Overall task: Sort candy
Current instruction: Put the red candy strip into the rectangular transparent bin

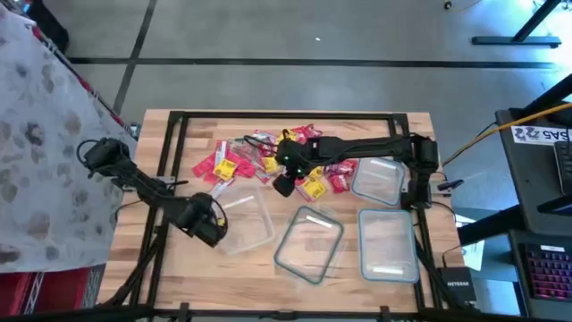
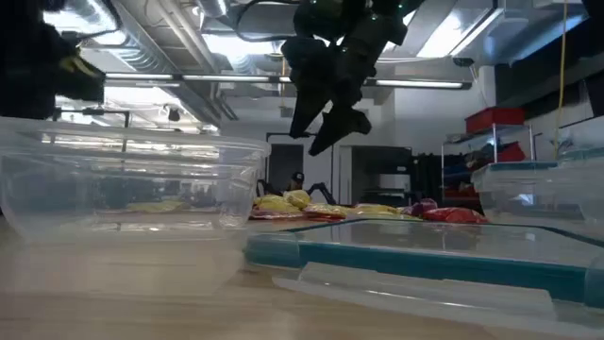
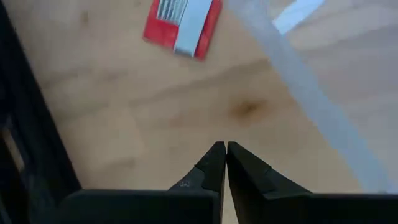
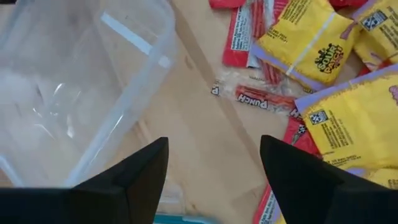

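Wood tabletop (image 1: 295,277) fills the lower centre of the high view, framed by a black rail. Three clear containers and a loose lid sit on it: one at lower left of centre (image 1: 246,222), the lid flat at lower centre (image 1: 308,243), one at lower right (image 1: 389,246), one at mid right (image 1: 380,179). From above, all three containers look bare; in the low view something yellowish shows through the near left tub, but you cannot tell whether it lies inside or behind.

Your right arm reaches across from the right edge to the middle; the right gripper (image 1: 284,183) hangs above the table between the pile and the lower-left tub, fingers spread wide with nothing between them, as the right wrist view confirms. Your left gripper (image 1: 210,228) waits at the lower left, beside that tub's corner, fingers pressed together on nothing.

Candy (image 1: 268,161) lies heaped in the upper centre of the table: yellow packs (image 4: 305,34) and red sticks (image 4: 239,37) mixed, one clear-wrapped red piece (image 4: 255,96) a little apart from the rest. A single red piece (image 3: 183,22) lies on bare wood near the left gripper.

Judgement: sorting has barely begun, if at all. Nearly everything is left to pick and place.
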Controlling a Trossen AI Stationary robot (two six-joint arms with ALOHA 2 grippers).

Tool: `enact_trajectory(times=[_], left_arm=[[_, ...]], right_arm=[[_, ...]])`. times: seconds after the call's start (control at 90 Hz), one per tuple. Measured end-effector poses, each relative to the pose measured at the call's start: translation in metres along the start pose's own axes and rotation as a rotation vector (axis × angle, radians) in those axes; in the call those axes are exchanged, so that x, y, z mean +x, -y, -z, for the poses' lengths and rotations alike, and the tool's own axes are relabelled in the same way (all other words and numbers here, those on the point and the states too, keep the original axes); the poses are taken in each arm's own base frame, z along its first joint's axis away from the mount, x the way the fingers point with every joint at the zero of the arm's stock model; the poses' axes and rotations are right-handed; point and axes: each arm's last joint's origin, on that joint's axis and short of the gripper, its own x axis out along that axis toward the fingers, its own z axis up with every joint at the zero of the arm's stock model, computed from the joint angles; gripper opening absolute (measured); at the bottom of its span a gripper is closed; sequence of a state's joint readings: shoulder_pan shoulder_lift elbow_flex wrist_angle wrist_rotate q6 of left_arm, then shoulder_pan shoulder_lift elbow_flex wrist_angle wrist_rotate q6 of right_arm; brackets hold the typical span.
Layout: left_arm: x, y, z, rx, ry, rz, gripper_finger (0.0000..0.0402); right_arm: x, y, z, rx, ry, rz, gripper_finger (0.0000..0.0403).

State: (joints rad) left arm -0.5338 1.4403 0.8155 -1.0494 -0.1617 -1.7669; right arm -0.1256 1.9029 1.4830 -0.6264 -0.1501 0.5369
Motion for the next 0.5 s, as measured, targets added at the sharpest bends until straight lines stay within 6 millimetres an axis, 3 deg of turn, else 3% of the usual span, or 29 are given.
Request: enact_trajectory(times=[0.111,0.289,0.5], left_arm=[[0.010,0.000,-0.009,0.050,-0.022,-0.003,0.0000],[0.020,0.017,-0.033,0.143,0.020,0.171,0.0000],[0.019,0.037,-0.065,0.199,0.091,0.367,0.0000]], right_arm=[[0.002,-0.012,0.009,-0.022,-0.021,-0.007,0.0241],[0.006,-0.038,0.028,-0.119,-0.044,-0.021,0.0241],[0.006,-0.046,0.042,-0.150,-0.092,0.045,0.0241]])
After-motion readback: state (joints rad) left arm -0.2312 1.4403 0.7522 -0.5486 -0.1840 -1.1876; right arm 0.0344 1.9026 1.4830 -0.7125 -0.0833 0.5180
